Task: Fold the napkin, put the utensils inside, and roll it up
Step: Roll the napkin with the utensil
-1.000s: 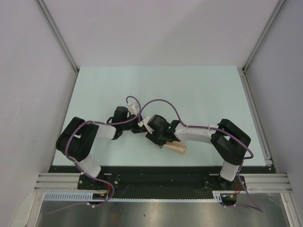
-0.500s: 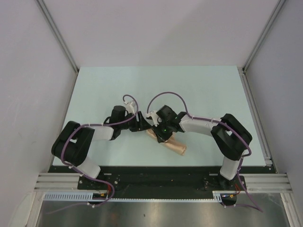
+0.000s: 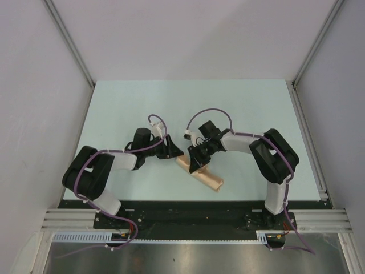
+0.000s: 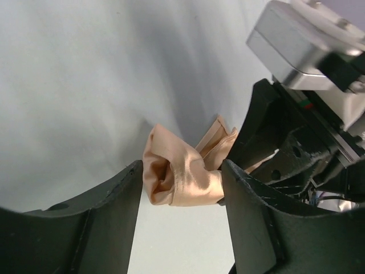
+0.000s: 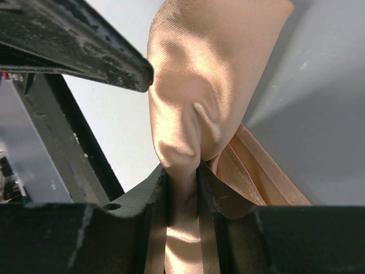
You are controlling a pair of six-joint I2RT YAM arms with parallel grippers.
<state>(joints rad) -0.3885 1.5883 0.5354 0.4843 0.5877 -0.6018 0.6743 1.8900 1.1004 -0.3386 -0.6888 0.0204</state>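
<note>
A rolled peach napkin [image 3: 206, 176] lies on the bench [image 3: 239, 108], centre, by the near edge. The right end effector [image 5: 181, 171] pinches a fold of it. The left end effector [image 4: 181, 169] is spread, flanking the roll's left end.

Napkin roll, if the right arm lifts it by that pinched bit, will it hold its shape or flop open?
Probably floppy: the napkin bunches into soft folds where the right jaws pinch it. Its satin sheen suggests it could slip. Loose layers at its end hint the roll may unravel.
</note>
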